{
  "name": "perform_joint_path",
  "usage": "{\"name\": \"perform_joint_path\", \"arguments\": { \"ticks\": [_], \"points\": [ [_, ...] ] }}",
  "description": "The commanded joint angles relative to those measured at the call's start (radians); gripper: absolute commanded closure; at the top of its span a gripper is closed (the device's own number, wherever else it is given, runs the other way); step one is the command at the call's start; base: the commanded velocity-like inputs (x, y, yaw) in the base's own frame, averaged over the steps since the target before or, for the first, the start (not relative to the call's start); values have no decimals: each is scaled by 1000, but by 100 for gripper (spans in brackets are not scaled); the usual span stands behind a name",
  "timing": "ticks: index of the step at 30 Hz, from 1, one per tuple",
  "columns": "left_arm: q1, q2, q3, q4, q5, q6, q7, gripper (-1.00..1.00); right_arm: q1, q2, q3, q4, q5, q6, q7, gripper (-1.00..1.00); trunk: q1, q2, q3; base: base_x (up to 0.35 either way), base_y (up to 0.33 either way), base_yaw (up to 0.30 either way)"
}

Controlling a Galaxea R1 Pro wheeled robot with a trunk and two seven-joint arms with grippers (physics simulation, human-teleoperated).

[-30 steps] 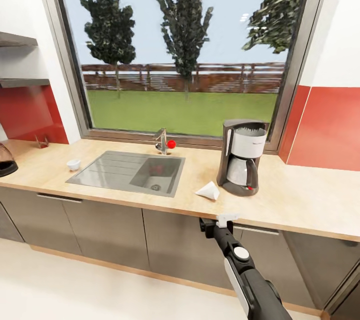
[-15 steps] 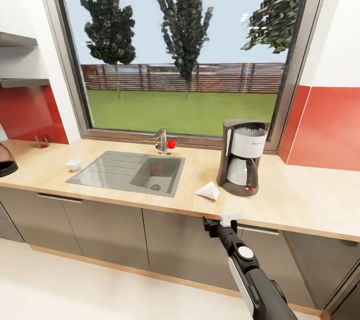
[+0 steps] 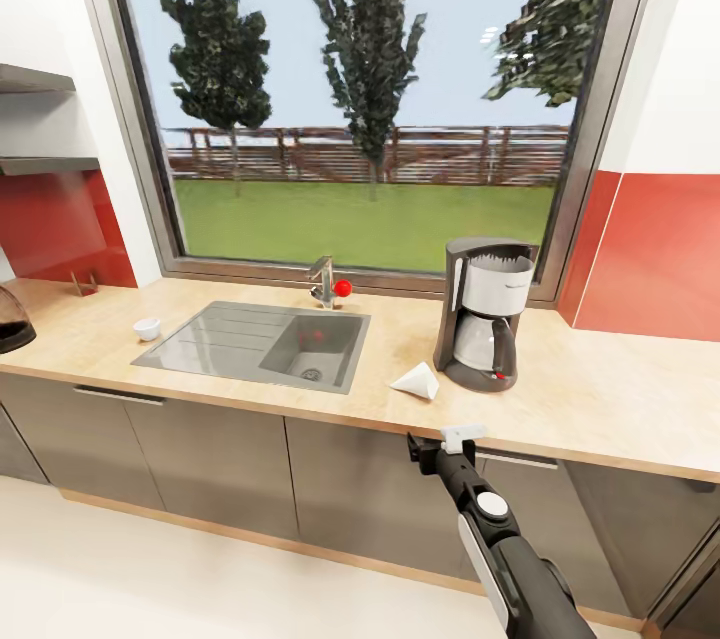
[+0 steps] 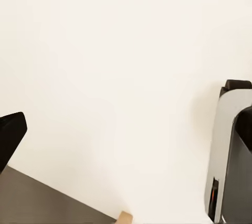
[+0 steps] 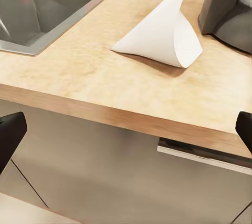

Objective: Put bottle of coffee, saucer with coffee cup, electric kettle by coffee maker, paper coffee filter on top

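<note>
now r gripper [image 3: 440, 441] sits low centre-right of head view, fingers wide apart & empty, just below counter [image 3: 600, 399] edge. filter [image 3: 417, 381] lies on its side above it, near coffee maker [image 3: 484, 313]. l gripper: can't tell.

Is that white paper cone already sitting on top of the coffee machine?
No, the paper coffee filter lies on the countertop beside the coffee maker.

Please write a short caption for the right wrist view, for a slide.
Paper coffee filter lying on its side on the countertop, between the sink and the coffee maker.
</note>
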Motion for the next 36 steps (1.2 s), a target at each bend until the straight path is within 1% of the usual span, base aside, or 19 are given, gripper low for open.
{"name": "perform_joint_path", "arguments": {
  "ticks": [1,7,8,15,24,31,36],
  "points": [
    [0,6,-1,3,1,-9,-3,-100,0,0,0,-1,1,6,-1,-100,0,-1,-1,0,0,0],
    [0,40,0,6,4,-43,-37,-100,0,0,0,9,1,6,-1,-100,0,-1,-1,0,0,0],
    [0,87,0,6,7,-170,-346,-100,0,0,0,11,1,6,-1,-100,0,-1,-1,0,0,0],
    [0,89,0,5,12,-173,-351,-100,0,-1,0,13,1,6,-1,-100,0,-1,-1,17,0,0],
    [0,85,0,5,12,-172,-351,-100,0,-16,2,14,0,5,-1,-100,0,-1,-1,278,-2,8],
    [0,82,0,1,12,-173,-347,-100,0,-20,2,15,0,3,-1,-100,0,-1,-1,291,-118,213],
    [0,81,-1,-5,12,-174,-347,-100,0,-20,2,15,0,3,-1,-100,0,-1,-1,130,-91,189]
  ]
}}
